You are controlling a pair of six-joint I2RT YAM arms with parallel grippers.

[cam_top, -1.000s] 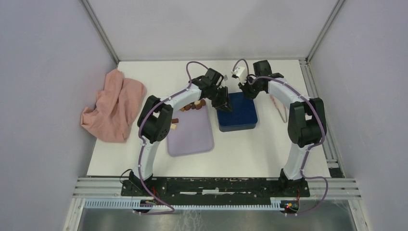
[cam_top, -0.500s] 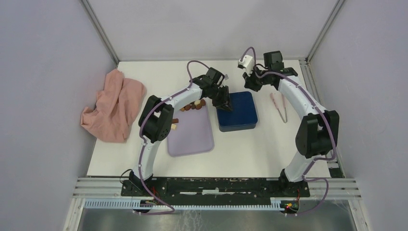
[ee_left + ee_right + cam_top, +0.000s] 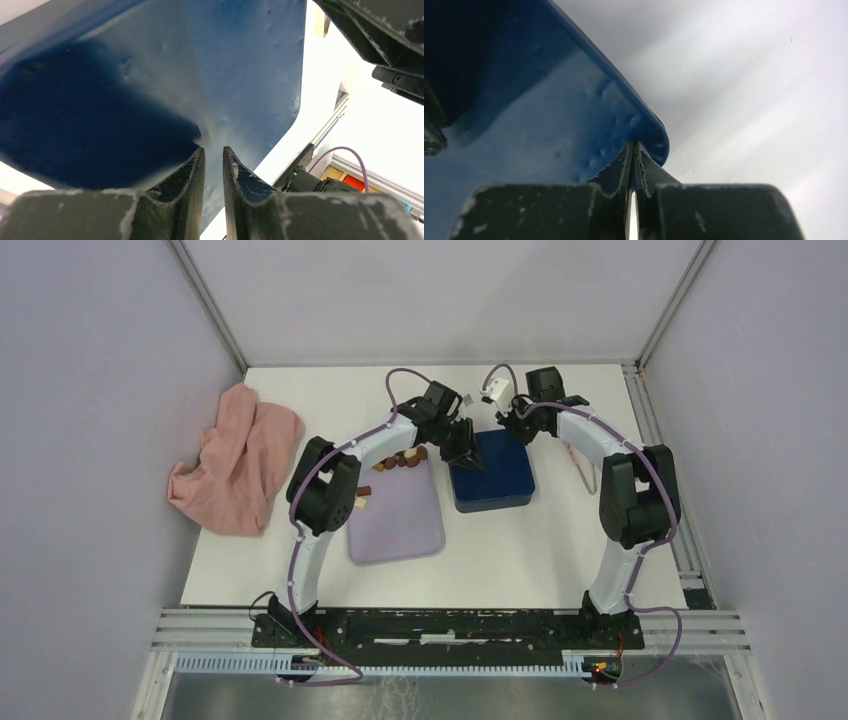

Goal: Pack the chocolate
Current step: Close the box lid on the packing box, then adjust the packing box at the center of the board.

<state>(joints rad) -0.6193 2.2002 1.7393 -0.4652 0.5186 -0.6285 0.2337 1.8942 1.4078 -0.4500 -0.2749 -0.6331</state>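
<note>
Brown chocolate pieces lie in a row at the far end of the lilac tray, and a few more chocolate pieces sit at its left edge. The dark blue box stands right of the tray with its top closed. My left gripper is at the box's left side; in the left wrist view its tips stand slightly apart over the blue surface, with nothing between them. My right gripper is at the far edge; its tips are shut against the blue corner.
A crumpled pink cloth lies at the table's left edge. Pale tongs lie to the right of the box, partly under the right arm. Grey walls close in the table on three sides.
The right arm swung out to the back right, then came back to the box's far edge. The left arm has stayed at the box's left side.
</note>
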